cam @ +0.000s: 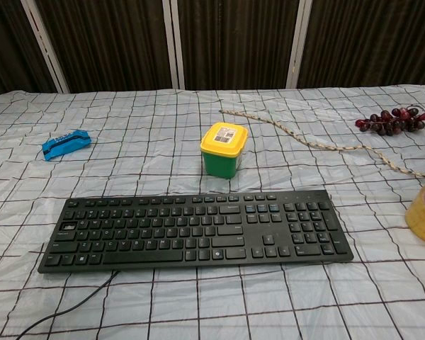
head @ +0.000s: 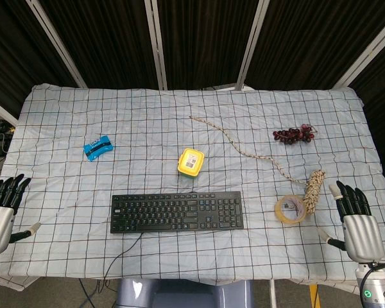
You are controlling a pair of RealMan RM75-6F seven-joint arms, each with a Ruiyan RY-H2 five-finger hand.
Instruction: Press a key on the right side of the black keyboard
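Observation:
The black keyboard (head: 177,212) lies flat near the table's front edge; in the chest view the keyboard (cam: 198,228) fills the middle, its number pad at the right end. My right hand (head: 357,220) hovers over the front right corner of the table, fingers straight and apart, holding nothing, well to the right of the keyboard. My left hand (head: 1,212) hovers over the front left edge, fingers extended, also holding nothing. Neither hand shows in the chest view.
A yellow-lidded green tub (head: 190,161) stands just behind the keyboard. A tape roll (head: 290,209) and a rope bundle (head: 313,189) lie between the keyboard and my right hand. Dark grapes (head: 294,134) sit back right, a blue object (head: 97,148) back left. The keyboard's cable (head: 119,255) runs off the front.

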